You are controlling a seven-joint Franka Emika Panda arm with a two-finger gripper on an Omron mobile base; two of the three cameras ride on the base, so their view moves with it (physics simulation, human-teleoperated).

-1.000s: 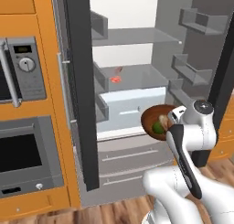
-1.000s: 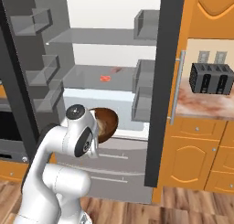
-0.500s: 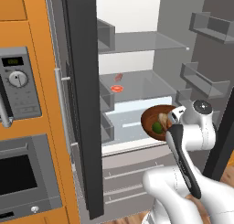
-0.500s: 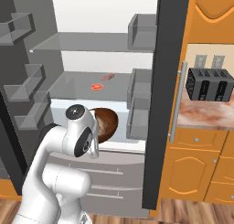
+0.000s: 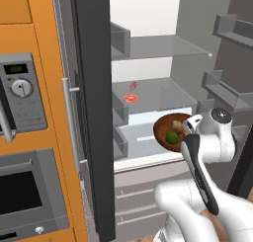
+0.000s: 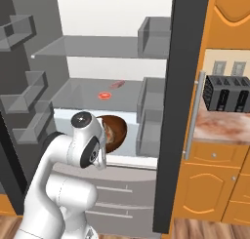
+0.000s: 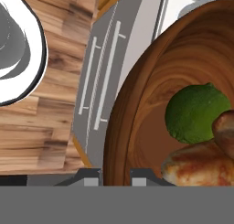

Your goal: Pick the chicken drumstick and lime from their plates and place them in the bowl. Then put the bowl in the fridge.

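The tool (image 7: 115, 173) is clamped on the rim of the stiff bowl (image 7: 137, 109), whose lime (image 7: 196, 112) could roll if tipped.

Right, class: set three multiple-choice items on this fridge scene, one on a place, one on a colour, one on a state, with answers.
1. Where is the lime?
A in the bowl
B on a fridge shelf
C on the floor

2. What colour is the bowl's inside?
A white
B reddish-brown
C blue

3. How does the fridge stand?
A doors shut
B doors open
C tipped over

Answers:
1 A, it lies beside the chicken drumstick inside the bowl.
2 B, the hand view shows it.
3 B, shelves show between open doors.
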